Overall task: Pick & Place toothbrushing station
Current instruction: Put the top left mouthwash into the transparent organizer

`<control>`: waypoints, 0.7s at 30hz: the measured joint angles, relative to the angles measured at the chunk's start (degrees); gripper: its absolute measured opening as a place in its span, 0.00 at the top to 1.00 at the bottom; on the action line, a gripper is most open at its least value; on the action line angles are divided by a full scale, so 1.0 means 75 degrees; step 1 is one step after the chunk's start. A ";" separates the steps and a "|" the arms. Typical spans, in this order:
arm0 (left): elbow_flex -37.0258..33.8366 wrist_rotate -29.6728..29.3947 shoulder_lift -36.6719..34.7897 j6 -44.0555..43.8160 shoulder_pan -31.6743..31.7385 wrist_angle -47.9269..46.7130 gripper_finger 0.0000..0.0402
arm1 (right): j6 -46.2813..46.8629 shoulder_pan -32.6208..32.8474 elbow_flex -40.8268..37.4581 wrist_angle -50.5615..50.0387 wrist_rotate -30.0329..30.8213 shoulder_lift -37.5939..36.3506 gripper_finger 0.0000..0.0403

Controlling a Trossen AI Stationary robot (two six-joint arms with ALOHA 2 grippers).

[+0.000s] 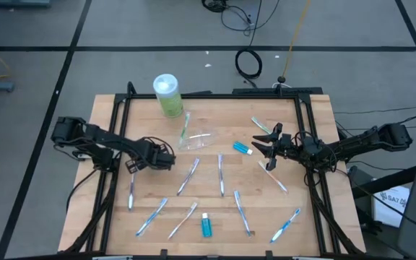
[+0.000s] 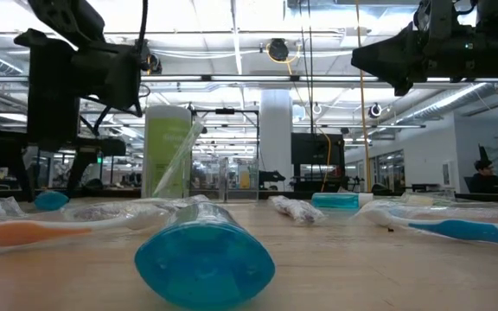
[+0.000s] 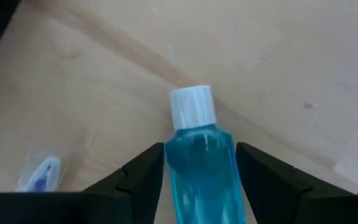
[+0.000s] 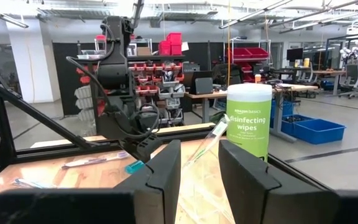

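**High view:** Fingers of the left gripper sit over the wooden table, on the near side of the wipes canister. Toothbrushes lie scattered nearer still. The right gripper hangs well to the canister's right.

**Low view:** A second blue bottle lies on its side in front of the canister. A person sits at the far right of the open-plan lab room.

**Left wrist view:** Both fingers are open, framing a white-capped blue bottle, bare wood beyond.

**Right wrist view:** Fingers stand apart, nothing between them. Shelving with red bins stands behind the left arm.
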 joint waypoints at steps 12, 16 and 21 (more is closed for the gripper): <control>-0.0003 -0.0081 0.0061 0.1243 0.0358 0.0010 0.56 | 0.0000 0.0000 0.0000 -0.0027 0.0000 0.0000 0.75; 0.0000 -0.0135 0.0061 0.1285 0.0416 0.0045 0.59 | 0.0000 0.0000 0.0000 -0.0027 0.0000 0.0000 0.75; 0.0000 -0.0431 0.0061 0.1676 0.0433 0.0284 0.54 | 0.0002 0.0000 0.0000 -0.0030 0.0000 0.0000 0.75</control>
